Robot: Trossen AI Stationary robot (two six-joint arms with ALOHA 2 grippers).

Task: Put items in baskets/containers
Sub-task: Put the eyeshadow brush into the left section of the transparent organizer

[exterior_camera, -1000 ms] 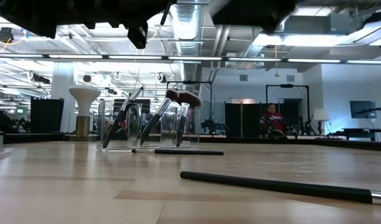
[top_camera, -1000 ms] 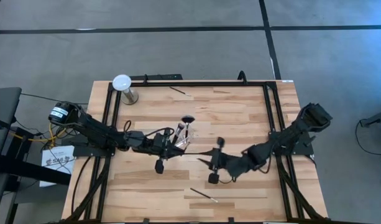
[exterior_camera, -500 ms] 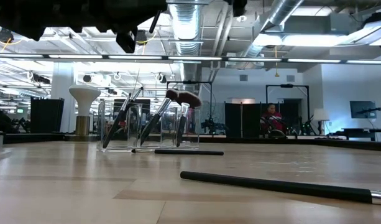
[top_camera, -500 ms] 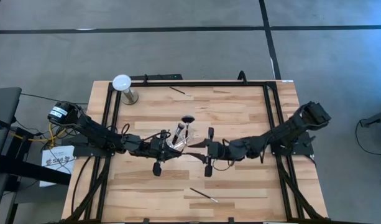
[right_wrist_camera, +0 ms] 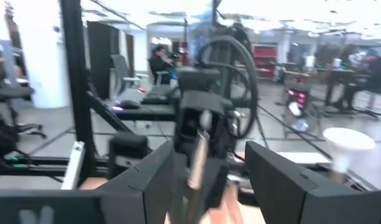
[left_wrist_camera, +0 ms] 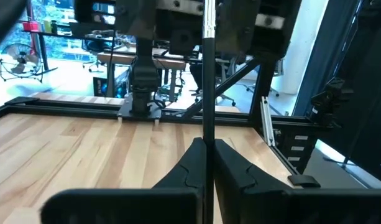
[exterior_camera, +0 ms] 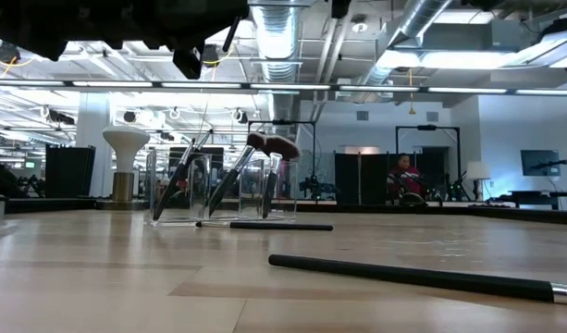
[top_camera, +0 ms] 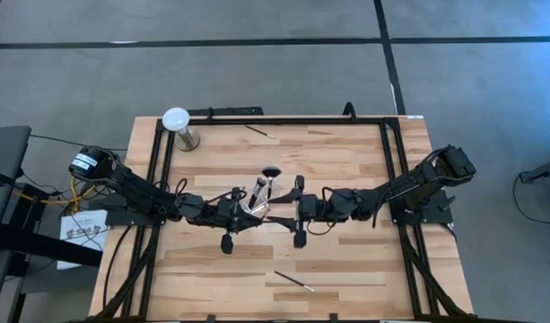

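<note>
My left gripper hovers mid-table beside the clear cup and is shut on a thin dark brush. That brush runs level toward my right gripper. The right gripper is open, and its fingers stand on either side of the brush's far end without touching it. Several brushes lean in the cup, bristle heads up. Loose brushes lie flat near the far edge, near the near edge and by the cup. My left gripper pinches the brush's handle between its two fingers. It comes in level from the table's left, and the handle runs on forward along the fingers. The brush is lifted clear of the table, roughly level, pointing toward the table's right.
A white-domed stand on a metal base rises at the far left corner. A black rail frame borders the wooden top. People and equipment show in the room behind.
My right gripper has moved from nearer the near-right side toward the table's left and slightly toward the far edge, turning level until it faces my left gripper, with its open fingers around the brush's free end. The cup and loose brushes have stayed put.
</note>
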